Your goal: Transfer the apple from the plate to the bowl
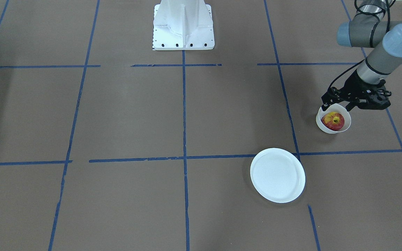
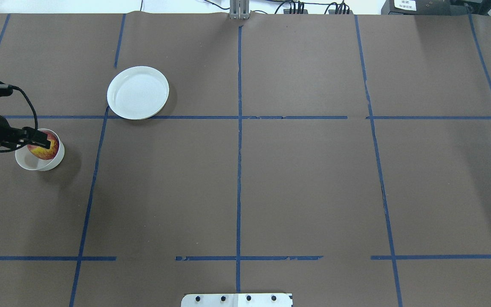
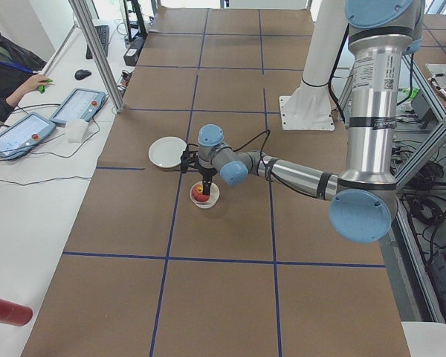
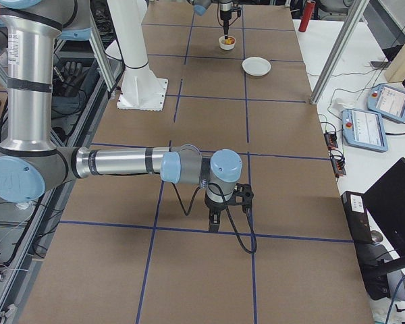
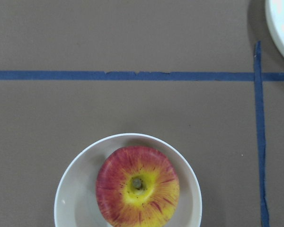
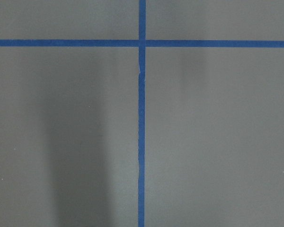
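Observation:
The red apple with its yellow stem patch lies in the small white bowl, free of any finger; the left wrist view shows it from straight above. My left gripper hovers just over the bowl's robot-side rim, open and empty. In the overhead view the left gripper partly covers the apple. The white plate lies bare on the table, apart from the bowl. My right gripper shows only in the exterior right view, low over the table; it is open.
The white robot base stands at the table's robot-side middle. Blue tape lines divide the brown table. An operator and tablets are beyond the table's far edge in the exterior left view.

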`<state>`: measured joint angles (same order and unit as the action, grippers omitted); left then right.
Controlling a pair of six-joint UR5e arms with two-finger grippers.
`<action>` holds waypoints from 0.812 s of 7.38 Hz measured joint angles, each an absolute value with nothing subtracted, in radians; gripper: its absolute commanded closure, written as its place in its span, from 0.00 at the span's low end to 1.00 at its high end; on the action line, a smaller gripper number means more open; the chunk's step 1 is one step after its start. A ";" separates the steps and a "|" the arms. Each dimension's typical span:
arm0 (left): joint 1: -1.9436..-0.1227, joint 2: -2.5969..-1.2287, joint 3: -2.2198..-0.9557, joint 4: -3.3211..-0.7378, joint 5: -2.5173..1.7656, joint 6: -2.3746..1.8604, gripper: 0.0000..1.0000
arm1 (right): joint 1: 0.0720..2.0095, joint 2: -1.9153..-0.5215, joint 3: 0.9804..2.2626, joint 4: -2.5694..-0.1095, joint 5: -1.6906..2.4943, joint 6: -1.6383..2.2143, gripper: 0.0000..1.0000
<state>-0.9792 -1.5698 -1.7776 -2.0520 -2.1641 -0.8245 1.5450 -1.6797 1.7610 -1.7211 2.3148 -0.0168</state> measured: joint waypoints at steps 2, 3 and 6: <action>-1.101 -1.591 -1.834 -1.893 -2.190 -0.554 0.00 | 1.545 -1.680 1.761 -1.721 2.315 -0.017 0.00; -1.160 -1.601 -1.843 -1.842 -2.192 -0.391 0.00 | 1.545 -1.680 1.761 -1.721 2.315 -0.017 0.00; -1.348 -1.598 -1.798 -1.760 -2.208 -0.065 0.00 | 1.545 -1.680 1.761 -1.721 2.315 -0.017 0.00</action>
